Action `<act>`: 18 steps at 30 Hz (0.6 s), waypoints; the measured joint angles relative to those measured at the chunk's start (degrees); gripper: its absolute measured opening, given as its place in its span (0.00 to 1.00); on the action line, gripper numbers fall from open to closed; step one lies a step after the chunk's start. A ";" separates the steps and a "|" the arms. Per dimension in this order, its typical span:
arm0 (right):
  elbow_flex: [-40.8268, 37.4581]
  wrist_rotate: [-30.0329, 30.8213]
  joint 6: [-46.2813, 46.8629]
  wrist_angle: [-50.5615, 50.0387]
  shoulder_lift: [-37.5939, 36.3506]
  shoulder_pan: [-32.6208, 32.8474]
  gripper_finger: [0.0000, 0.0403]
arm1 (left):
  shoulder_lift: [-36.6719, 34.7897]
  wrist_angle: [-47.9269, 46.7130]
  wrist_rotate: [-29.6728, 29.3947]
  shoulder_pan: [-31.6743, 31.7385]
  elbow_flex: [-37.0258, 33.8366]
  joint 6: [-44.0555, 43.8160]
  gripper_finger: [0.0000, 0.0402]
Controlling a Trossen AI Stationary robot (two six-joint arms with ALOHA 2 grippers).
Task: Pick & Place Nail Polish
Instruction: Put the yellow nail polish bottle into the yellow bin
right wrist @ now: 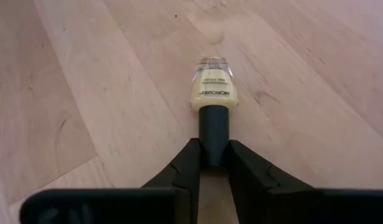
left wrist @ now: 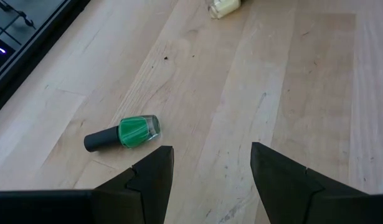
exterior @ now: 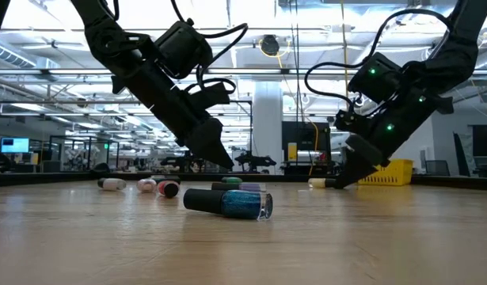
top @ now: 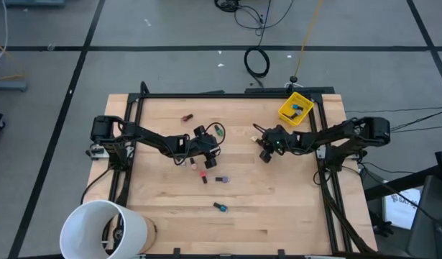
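My right gripper (right wrist: 209,163) is clamped on the dark cap of a pale yellow nail polish bottle (right wrist: 213,91), which lies on its side on the wooden tabletop (top: 278,208), body pointing away from my fingers (right wrist: 182,171). Seen from above, this grip sits in the right half of the tabletop, toward the far edge, near the yellow bin (top: 296,109) that stands at the far right corner. The bin has a few nail polish bottles in it.

My left gripper (left wrist: 211,168) hangs with its jaws apart and nothing between them, around the middle of the tabletop. A green nail polish bottle (left wrist: 124,132) with a dark cap lies on its side just beside one finger, not touching it.

More bottles lie scattered on the wood: a teal glitter bottle (exterior: 230,203) close to the near edge, a purple bottle (top: 221,179) and a red bottle (top: 204,177) near the centre, and a dark red bottle (top: 186,117) toward the far left. A large white bucket (top: 104,229) stands at the near left corner.
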 joint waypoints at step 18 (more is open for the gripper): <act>-0.15 -1.66 -7.87 8.77 -14.49 2.03 0.12 | -18.99 4.76 18.06 -0.37 -1.60 -2.11 0.52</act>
